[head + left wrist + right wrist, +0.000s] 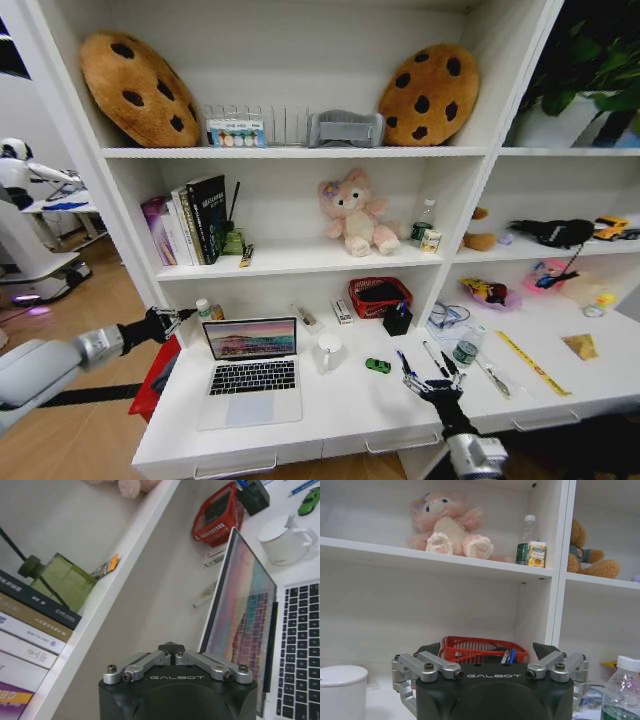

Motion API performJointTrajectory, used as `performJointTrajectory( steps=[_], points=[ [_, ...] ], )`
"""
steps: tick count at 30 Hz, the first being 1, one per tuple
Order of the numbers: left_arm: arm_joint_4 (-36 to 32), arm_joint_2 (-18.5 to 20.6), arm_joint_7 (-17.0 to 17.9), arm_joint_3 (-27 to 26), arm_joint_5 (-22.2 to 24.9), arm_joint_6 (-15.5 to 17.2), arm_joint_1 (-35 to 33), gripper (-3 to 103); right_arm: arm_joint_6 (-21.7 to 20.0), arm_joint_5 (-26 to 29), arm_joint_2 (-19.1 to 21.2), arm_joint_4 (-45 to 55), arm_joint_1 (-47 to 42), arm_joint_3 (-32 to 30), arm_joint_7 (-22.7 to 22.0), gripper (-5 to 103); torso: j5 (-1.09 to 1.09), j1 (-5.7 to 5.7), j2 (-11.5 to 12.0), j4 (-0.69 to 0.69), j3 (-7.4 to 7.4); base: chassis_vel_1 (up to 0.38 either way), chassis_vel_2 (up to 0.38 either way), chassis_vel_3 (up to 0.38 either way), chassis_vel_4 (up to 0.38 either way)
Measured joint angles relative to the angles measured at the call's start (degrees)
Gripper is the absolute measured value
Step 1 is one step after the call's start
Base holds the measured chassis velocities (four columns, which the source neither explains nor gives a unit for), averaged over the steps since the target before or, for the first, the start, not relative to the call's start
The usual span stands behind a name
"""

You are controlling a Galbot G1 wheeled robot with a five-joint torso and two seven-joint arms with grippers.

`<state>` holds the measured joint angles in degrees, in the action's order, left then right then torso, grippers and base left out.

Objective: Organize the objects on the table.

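The silver laptop (250, 378) (245, 610) stands open at the left of the white table (340, 408). A green toy car (378, 366) (310, 501) lies right of the mug. Further right lie a blue pen (404, 360), a black pen (436, 358) and a clear green-labelled bottle (465, 351) (620, 690). My right gripper (430, 384) (487, 652) hovers open at the table's front edge, just before the pens, holding nothing. My left gripper (178, 319) (171, 648) is shut and empty, beside the laptop screen's left edge, under the shelf.
A white mug (328, 352) (285, 540) (342, 690) stands right of the laptop. A red basket (380, 296) (480, 647) and a black pen holder (397, 320) sit at the back. A yellow ruler (532, 362) lies far right. Shelves rise behind the table.
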<state>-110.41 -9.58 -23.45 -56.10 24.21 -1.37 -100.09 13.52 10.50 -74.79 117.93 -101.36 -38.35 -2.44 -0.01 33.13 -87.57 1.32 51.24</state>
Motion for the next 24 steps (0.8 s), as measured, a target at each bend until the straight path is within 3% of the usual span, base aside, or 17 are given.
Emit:
performJointTrajectory(
  steps=[5,10,24],
  points=[
    [0.8,5.8,-1.6,-0.3,1.4,1.8,-1.0,0,0.0,-0.1,-0.4,-1.5,1.2,1.0,-0.2,100,0.01,0.0,0.0,0.0,0.0,0.0,0.0,0.0,0.0],
    [1.3,9.1,-3.0,-1.3,2.4,2.8,-2.1,0,0.1,-0.9,-1.0,-2.3,1.4,1.5,0.1,100,0.01,0.0,0.0,0.0,0.0,0.0,0.0,0.0,0.0],
    [1.7,19.6,-2.5,-5.9,6.3,6.1,-7.8,0,1.1,-2.1,-2.9,-3.8,1.4,1.4,0.6,100,0.01,0.0,0.0,0.0,0.0,0.0,0.0,0.0,0.0]
  ],
)
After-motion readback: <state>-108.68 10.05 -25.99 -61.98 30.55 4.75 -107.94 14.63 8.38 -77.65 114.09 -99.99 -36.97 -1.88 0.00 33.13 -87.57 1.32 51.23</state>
